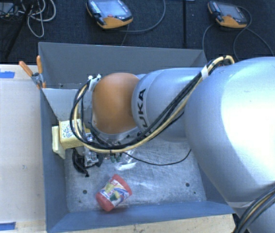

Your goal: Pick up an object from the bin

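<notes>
camera view: the arm (186,106) reaches in from three o'clock and dips over the nine o'clock side of the bin (166,181). its orange wrist cover (113,103) hides most of the claw (82,162) — apart or together, i cannot tell. a yellow box (63,137) sits just beside the claw at ten o'clock, against the bin wall. a red can (113,193) lies on open floor at the claw's five o'clock — likely the easier pick.

The grey arm (176,101) is reaching in from three o'clock, stretching toward nine o'clock and bending down at its wrist. An orange cover (113,101) is capping the wrist, with black and yellow cables (142,137) looping around it. The dark gripper (83,163) is hanging below, toward seven o'clock.
</notes>
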`<state>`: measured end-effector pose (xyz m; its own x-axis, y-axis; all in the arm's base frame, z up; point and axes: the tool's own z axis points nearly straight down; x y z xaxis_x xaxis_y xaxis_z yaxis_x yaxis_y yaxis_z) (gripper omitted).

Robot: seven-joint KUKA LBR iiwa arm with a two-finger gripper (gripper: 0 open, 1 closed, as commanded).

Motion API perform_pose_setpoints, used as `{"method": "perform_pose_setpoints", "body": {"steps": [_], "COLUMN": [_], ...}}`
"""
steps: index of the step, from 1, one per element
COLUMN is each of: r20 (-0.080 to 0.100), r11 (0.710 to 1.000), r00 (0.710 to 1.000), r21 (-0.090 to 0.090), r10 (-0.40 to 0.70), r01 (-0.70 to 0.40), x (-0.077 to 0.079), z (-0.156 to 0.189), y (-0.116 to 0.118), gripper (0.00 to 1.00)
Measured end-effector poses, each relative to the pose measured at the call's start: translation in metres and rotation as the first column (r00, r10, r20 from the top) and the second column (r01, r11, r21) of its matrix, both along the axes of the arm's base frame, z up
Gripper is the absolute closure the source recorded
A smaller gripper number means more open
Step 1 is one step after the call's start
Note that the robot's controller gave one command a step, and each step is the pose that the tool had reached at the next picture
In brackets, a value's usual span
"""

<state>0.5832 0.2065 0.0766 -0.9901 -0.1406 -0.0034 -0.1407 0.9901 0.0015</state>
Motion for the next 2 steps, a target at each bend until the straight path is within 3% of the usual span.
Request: {"method": "perform_pose_setpoints", "body": {"steps": [2], "r20": [0.000], "r11": [1.000], "r00": [1.000], "r21": [0.000], "r10": [0.000], "r01": [0.000], "x": [0.0000], "z": [0.0000], "y": [0.0000], "gripper": [1.00]}}
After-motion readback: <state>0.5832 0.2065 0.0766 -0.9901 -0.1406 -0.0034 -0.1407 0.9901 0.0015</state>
